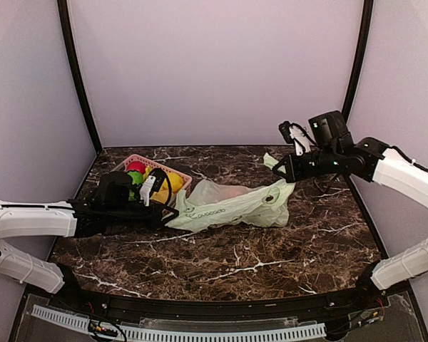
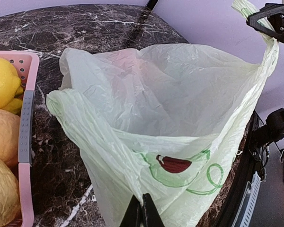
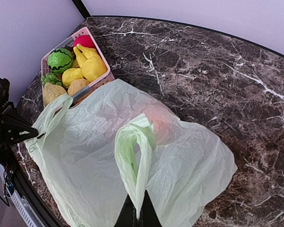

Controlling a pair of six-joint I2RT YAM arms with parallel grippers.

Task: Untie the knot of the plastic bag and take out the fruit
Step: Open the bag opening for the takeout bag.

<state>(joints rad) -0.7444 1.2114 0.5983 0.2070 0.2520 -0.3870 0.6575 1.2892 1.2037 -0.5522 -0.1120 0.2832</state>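
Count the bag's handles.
2. The left handle is pinched by the left gripper beside the basket; the right handle is held up by the right gripper. None seems hidden.

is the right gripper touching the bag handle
Touching. The right wrist view shows the bag handle running down into the right gripper, pinched between its shut fingers.
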